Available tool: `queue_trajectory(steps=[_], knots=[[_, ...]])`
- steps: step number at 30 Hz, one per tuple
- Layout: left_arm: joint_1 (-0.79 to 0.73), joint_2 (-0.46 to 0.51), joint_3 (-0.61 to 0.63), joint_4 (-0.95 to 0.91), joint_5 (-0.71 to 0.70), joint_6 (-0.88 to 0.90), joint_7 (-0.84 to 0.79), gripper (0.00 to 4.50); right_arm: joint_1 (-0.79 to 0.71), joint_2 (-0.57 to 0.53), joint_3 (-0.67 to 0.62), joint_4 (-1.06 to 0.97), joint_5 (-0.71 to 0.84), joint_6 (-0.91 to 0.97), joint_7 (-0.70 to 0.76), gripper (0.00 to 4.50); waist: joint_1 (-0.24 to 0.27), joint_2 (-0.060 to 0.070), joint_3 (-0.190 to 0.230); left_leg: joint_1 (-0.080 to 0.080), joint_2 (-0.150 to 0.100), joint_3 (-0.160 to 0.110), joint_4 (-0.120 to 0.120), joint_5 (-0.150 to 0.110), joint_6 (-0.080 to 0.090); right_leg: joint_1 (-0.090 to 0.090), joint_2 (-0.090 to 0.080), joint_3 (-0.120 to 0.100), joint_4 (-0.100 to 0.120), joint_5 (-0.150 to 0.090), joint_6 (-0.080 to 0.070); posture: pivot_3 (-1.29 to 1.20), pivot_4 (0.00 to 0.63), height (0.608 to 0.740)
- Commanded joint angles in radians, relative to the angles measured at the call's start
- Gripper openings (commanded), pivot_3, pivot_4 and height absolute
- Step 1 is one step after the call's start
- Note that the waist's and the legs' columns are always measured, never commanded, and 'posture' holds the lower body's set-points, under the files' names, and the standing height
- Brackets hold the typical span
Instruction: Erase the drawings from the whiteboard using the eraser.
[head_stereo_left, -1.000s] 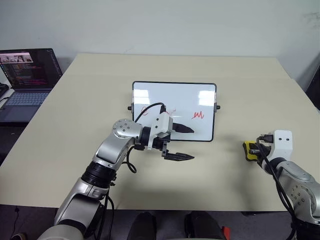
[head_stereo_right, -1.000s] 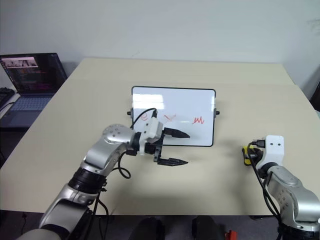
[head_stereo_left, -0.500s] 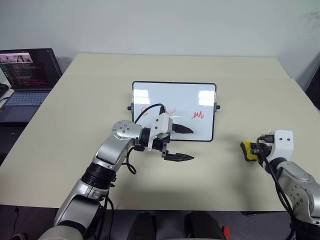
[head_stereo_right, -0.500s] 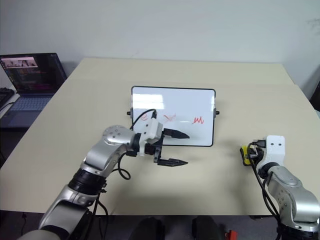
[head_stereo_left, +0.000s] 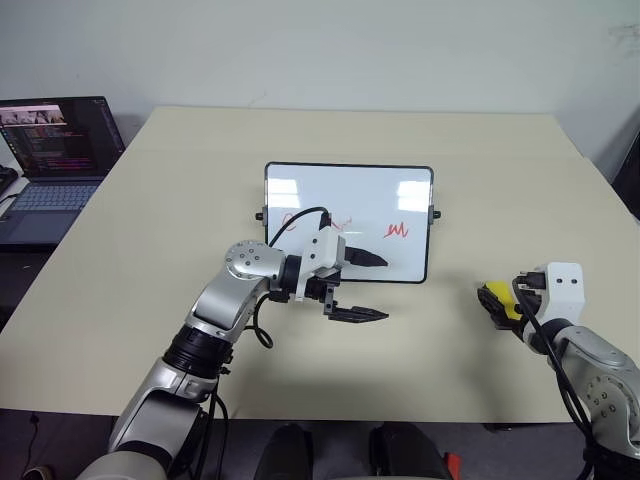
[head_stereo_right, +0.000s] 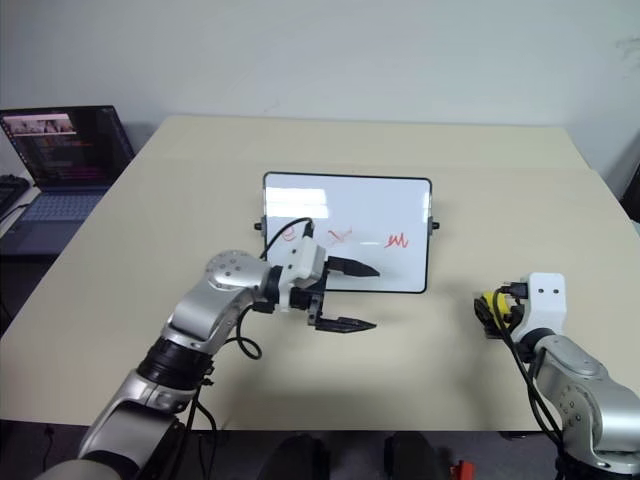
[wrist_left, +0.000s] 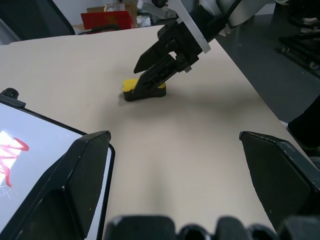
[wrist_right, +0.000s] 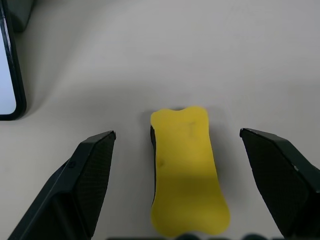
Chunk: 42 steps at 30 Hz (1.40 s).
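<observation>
My right pincer (wrist_right: 175, 200) gapes wide around the unlabelled yellow eraser (wrist_right: 187, 170) on the counter (head_stereo_left: 480, 170); left pincer (head_stereo_left: 362, 288) wide too; drawings (head_stereo_left: 397, 231) illegible scribbles.

The two eye cameras are looking down from high up over the whole counter (head_stereo_left: 470, 380) and are sharing almost the same scene. The left wrist camera is looking low across the counter toward the eraser (wrist_left: 144, 89). The right wrist camera is looking down at the eraser from very close.
</observation>
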Motion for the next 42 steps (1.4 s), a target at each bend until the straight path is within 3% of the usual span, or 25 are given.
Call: queue_trajectory(steps=[1,11,14,21,29,38,42], knots=[[-0.007,-0.005,0.008,-0.016,-0.002,-0.015,-0.001,4.5,-0.014,-0.019,-0.014,0.006,-0.015,-0.022,0.011,4.34,0.0,0.0,0.0,0.0,0.0,0.0,0.0,0.0,0.0,0.0,0.0,0.0,0.0,0.0,0.0,0.0,0.15,0.74],[0.002,-0.007,0.01,-0.024,0.001,-0.012,0.009,4.5,-0.043,-0.032,0.008,0.079,-0.048,-0.052,0.046,4.34,0.0,0.0,0.0,0.0,0.0,0.0,0.0,0.0,0.0,0.0,0.0,0.0,0.0,0.0,0.0,0.0,0.15,0.74],[0.007,-0.007,0.013,-0.025,0.001,-0.01,0.014,4.5,-0.048,-0.033,0.011,0.097,-0.055,-0.064,0.054,3.7,0.0,0.0,0.0,0.0,0.0,0.0,0.0,0.0,0.0,0.0,0.0,0.0,0.0,0.0,0.0,0.0,0.15,0.74],[0.034,0.009,0.023,-0.035,0.004,-0.011,0.025,4.5,-0.049,-0.038,0.029,0.125,-0.076,-0.078,0.08,1.27,0.0,0.0,0.0,0.0,0.0,0.0,0.0,0.0,0.0,0.0,0.0,0.0,0.0,0.0,0.0,0.0,0.15,0.74],[0.07,0.022,0.036,-0.066,-0.012,0.019,0.051,4.5,-0.051,-0.033,0.047,0.131,-0.091,-0.091,0.089,1.2,0.0,0.0,0.0,0.0,0.0,0.0,0.0,0.0,0.0,0.0,0.0,0.0,0.0,0.0,0.0,0.0,0.15,0.74],[0.161,0.153,0.201,-0.175,-0.11,0.201,0.116,4.5,-0.007,-0.09,-0.022,-0.124,0.003,-0.059,0.166,1.2,-0.006,0.001,0.001,0.0,0.001,-0.002,0.0,0.0,0.0,-0.001,0.0,-0.001,0.0,0.0,-0.001,0.0,0.15,0.74],[0.166,0.196,0.257,-0.195,-0.126,0.255,0.154,4.5,-0.082,-0.123,-0.011,-0.228,0.109,-0.009,0.207,1.2,-0.009,0.001,0.001,0.0,0.0,-0.002,0.001,0.0,0.0,0.0,-0.001,-0.002,0.0,-0.001,0.001,0.0,0.15,0.74]])
